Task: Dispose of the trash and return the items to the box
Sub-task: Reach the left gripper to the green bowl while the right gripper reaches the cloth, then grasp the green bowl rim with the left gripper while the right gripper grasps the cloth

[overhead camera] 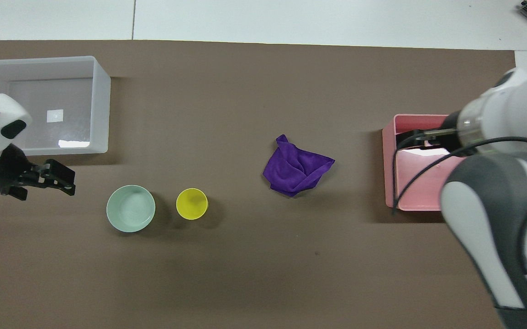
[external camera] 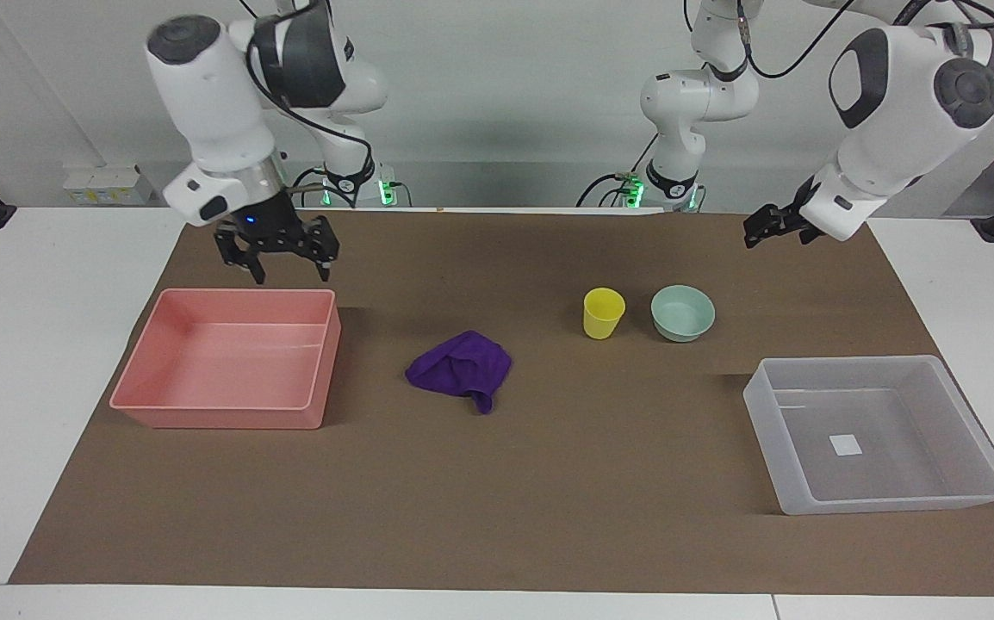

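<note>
The yellow cup (external camera: 604, 313) (overhead camera: 192, 204) stands upright on the brown mat, close beside the pale mint-green bowl (external camera: 682, 313) (overhead camera: 130, 208). The translucent box (external camera: 885, 504) (overhead camera: 101, 105) sits at the left arm's end, holding only its white square. The crumpled purple cloth (external camera: 461, 368) (overhead camera: 296, 167) lies mid-mat. My left gripper (external camera: 773, 228) (overhead camera: 60, 179) is open and empty in the air, over the mat beside the bowl. My right gripper (external camera: 288, 269) is open and empty, over the pink bin.
The pink bin (external camera: 221, 403) (overhead camera: 389, 173) sits at the right arm's end, with nothing in it. In the overhead view the right arm covers most of it. White tabletop borders the brown mat (external camera: 618, 482) on all sides.
</note>
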You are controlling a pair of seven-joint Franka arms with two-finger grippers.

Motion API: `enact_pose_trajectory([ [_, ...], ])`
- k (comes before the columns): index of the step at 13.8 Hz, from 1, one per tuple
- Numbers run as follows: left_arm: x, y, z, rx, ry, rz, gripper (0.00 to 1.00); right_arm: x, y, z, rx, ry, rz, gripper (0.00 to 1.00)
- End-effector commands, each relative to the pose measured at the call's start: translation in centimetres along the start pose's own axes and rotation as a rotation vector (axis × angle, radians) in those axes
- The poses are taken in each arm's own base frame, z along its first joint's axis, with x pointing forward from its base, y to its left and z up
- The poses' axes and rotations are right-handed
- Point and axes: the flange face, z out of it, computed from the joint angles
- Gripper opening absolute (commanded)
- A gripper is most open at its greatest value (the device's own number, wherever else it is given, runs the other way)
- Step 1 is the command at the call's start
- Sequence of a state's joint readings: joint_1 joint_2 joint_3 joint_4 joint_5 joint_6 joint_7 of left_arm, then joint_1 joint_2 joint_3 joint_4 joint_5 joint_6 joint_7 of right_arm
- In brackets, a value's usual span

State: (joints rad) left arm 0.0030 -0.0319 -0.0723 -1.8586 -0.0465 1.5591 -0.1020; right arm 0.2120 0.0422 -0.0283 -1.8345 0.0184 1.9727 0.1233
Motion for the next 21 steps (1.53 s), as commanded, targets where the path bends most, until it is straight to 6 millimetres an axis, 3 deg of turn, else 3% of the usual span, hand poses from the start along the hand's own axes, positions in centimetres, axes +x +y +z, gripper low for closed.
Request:
enact_pose_trajectory([
  [1,-2.2,0.6,8.9,-0.005,0.069,0.018,1.0,0.7,-7.5,6.4,0.018,0.028,-0.015,1.0],
  [4,-2.8,1.5,16.3,0.003,0.099,0.038,1.0,0.7,-13.8,12.6,0.048,0.092,-0.013,1.0],
  [6,-3.0,2.1,19.4,0.004,0.139,0.051,1.0,0.0,-17.2,16.0,0.06,0.103,-0.017,1.0],
  [7,-3.0,2.1,20.2,0.003,0.148,0.048,0.9,-0.3,-18.3,17.6,0.061,0.103,-0.032,1.0],
  [8,-2.8,2.1,20.9,0.0,0.137,0.042,0.51,-0.3,-18.5,18.9,0.058,0.106,-0.042,1.0],
  [9,-2.7,1.9,20.7,-0.02,0.133,0.021,0.23,-0.4,-18.9,19.5,0.056,0.107,-0.053,1.0],
  [10,-2.8,1.7,20.6,-0.035,0.13,0.009,0.06,-0.9,-18.9,19.9,0.045,0.098,-0.069,1.0],
  [11,-2.7,1.8,20.5,-0.036,0.129,0.008,0.0,-1.5,-18.6,20.7,0.033,0.084,-0.082,0.93],
  [12,-2.6,1.8,20.6,-0.037,0.129,0.007,0.0,-1.9,-18.5,21.1,0.02,0.079,-0.094,0.67],
  [13,-2.6,1.6,20.6,-0.038,0.124,0.004,0.0,-2.1,-18.6,21.2,0.016,0.074,-0.093,0.31],
  [14,-2.6,1.7,20.3,-0.039,0.119,0.001,0.0,-2.2,-18.7,21.2,0.014,0.07,-0.078,0.0],
  [17,-1.6,1.9,14.7,-0.044,0.045,-0.01,0.0,-2.4,-18.5,21.1,-0.004,0.03,-0.026,0.0],
  [18,-1.3,1.2,12.2,-0.05,0.029,-0.024,0.0,-2.3,-18.4,20.0,-0.008,0.025,0.015,0.0],
  [21,-0.7,-2.2,4.8,-0.075,0.012,-0.064,0.0,-1.7,-16.5,13.8,-0.011,0.029,0.056,0.0],
])
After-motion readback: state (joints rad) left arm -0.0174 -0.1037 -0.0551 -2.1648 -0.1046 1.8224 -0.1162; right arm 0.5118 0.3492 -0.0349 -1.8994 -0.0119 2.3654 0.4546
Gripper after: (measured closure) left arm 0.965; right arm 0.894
